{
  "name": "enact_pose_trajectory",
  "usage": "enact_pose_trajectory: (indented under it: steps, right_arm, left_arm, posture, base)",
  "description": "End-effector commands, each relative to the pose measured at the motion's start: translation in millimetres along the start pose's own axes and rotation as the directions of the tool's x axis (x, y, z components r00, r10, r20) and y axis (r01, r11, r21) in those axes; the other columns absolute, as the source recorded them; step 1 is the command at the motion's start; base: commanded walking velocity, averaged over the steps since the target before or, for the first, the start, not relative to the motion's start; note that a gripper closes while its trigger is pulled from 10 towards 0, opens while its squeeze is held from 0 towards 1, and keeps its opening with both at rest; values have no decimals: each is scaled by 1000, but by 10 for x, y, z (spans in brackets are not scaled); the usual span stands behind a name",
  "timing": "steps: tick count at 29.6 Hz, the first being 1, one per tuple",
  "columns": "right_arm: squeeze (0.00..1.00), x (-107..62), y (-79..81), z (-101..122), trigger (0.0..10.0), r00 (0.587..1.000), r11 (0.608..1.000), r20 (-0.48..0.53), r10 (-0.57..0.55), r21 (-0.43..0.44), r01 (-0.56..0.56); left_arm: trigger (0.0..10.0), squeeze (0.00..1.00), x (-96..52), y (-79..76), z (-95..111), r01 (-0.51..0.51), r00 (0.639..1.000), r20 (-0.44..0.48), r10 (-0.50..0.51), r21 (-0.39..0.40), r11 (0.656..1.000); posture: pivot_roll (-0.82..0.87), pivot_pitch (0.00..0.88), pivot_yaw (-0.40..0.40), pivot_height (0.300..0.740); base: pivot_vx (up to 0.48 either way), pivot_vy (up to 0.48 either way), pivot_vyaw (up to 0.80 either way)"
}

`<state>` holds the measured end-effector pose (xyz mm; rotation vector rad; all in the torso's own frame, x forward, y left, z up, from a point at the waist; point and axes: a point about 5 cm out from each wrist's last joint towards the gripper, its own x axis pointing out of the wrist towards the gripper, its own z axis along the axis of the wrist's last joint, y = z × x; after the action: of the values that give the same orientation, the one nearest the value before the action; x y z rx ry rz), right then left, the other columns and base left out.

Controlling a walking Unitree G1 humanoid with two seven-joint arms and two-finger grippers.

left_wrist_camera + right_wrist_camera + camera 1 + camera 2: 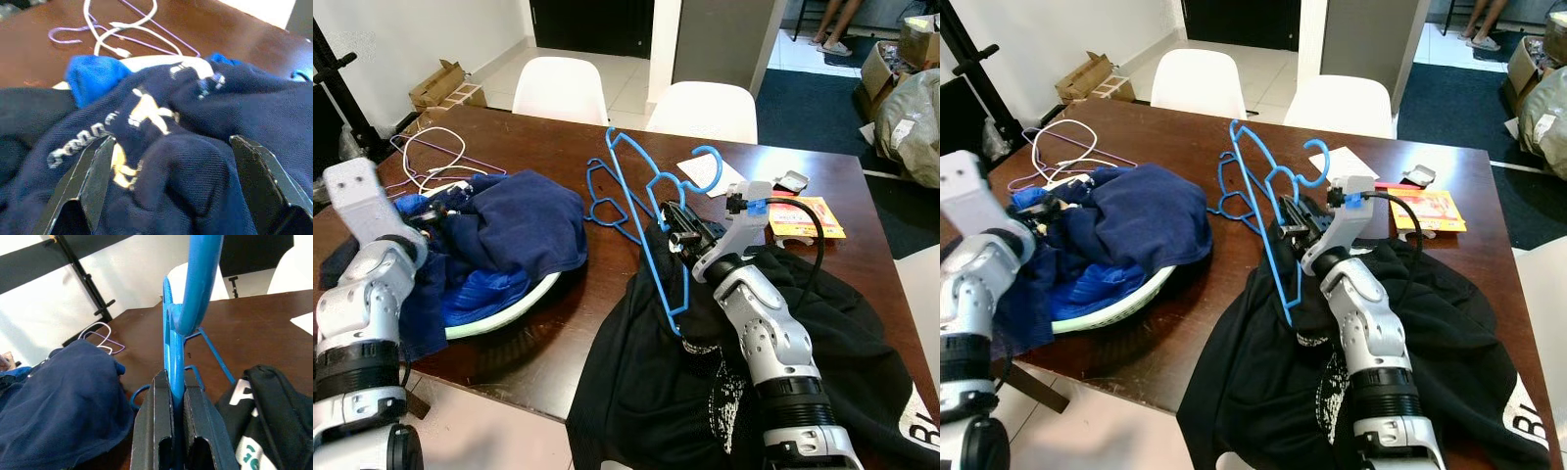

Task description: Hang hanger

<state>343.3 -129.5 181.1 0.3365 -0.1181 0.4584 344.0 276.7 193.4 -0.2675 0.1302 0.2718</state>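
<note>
Right gripper [177, 396] clamped tight on blue hanger [641, 211] above black shirt [636, 372], left gripper [171, 171] spread wide over navy clothes [514, 220].

bright, even daylight — sharp head views, left wrist view perhaps slightly soft

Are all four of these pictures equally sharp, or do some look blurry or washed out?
Left and right eye views: sharp and evenly lit, with soft sheen on the brown table. Left wrist view: soft, the navy clothes slightly blurred between the open fingers. Right wrist view: the blue hanger pinched in the right gripper looks oversized and soft, the white wall bright behind it.
</note>
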Motion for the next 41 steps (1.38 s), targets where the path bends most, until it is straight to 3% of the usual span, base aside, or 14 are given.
enact_pose_trajectory:
  steps: [1, 6, 8, 9, 22, 26, 30, 32, 35, 36, 37, 39, 40, 41]
  right_arm:
    - [0, -28, 5, -38, 10000, 1000, 1000, -20, -3, 5, 3]
    - [0, -26, 7, -38, 10000, 1000, 1000, -25, 0, 5, 1]
    - [0, -27, 9, -37, 10000, 1000, 1000, -26, 1, 5, -1]
    - [0, -30, 10, -39, 10000, 1000, 1000, -27, 1, 6, -1]
    - [0, -30, 13, -36, 10000, 1000, 1000, -27, 2, 7, -2]
    - [0, -25, 6, -32, 10000, 1000, 1000, -26, 0, 11, 0]
    - [0, -13, -2, -42, 10000, 1000, 1000, -27, -4, 23, 4]
    - [0, -13, -2, -42, 10000, 1000, 1000, -27, -4, 23, 4]
    - [0, 3, -4, -54, 10000, 1000, 999, -26, -6, 34, 7]
    - [0, 3, -4, -54, 10000, 1000, 999, -26, -6, 34, 7]
    - [0, 9, -5, -62, 10000, 1000, 999, -23, -8, 42, 9]
    - [0, 9, -5, -62, 10000, 1000, 999, -23, -8, 42, 9]
    - [0, 13, -10, -67, 10000, 1000, 999, -20, -12, 50, 13]
    - [0, 13, -10, -67, 10000, 1000, 999, -20, -12, 50, 13]
  left_arm:
    - [10000, 0, 6, 42, -30, 4, 1000, -28, -4, 10, 1000]
    - [10000, 0, 6, -5, -90, 46, 996, -71, -47, -8, 999]
    - [8157, 0, 2, -23, -140, 62, 993, -103, -63, -10, 998]
    - [0, 0, 0, -30, -188, 77, 988, -135, -78, -15, 997]
    - [0, 0, 8, 22, -338, 92, 965, -243, -100, -43, 995]
    - [0, 0, 36, 87, -85, 80, 989, -126, -82, -27, 996]
    - [0, 0, -46, 42, 815, 48, 962, 266, -68, 84, 995]
    - [0, 0, -46, 42, 815, 48, 962, 266, -68, 84, 995]
    - [0, 0, -281, -135, 1585, -14, 843, 523, -123, 249, 968]
    - [0, 0, -281, -135, 1585, -14, 843, 523, -123, 249, 968]
    - [0, 0, -462, -228, 1975, -71, 754, 640, -150, 307, 949]
    - [0, 0, -462, -228, 1975, -71, 754, 640, -150, 307, 949]
    - [0, 0, -624, -347, 2243, -102, 680, 706, -198, 359, 928]
    - [0, 0, -624, -347, 2243, -102, 680, 706, -198, 359, 928]
  posture:
    - [25, 157, 33, 740]
    - [26, 162, 31, 740]
    - [26, 162, 31, 740]
    - [25, 154, 31, 740]
    - [27, 148, 34, 740]
    - [32, 144, 35, 740]
    - [37, 140, 34, 740]
    - [37, 140, 34, 740]
    - [48, 126, 33, 740]
    - [48, 126, 33, 740]
    - [52, 117, 38, 740]
    - [52, 117, 38, 740]
    - [55, 108, 39, 740]
    - [55, 108, 39, 740]
  base:
    - [0, 0, 0]
    - [0, 0, 0]
    - [0, 0, 0]
    - [0, 0, 0]
    - [0, 0, 0]
    - [0, 0, 0]
    - [0, 0, 0]
    - [0, 0, 0]
    - [0, 0, 0]
    - [0, 0, 0]
    - [0, 0, 0]
    - [0, 0, 0]
    - [0, 0, 0]
    - [0, 0, 0]
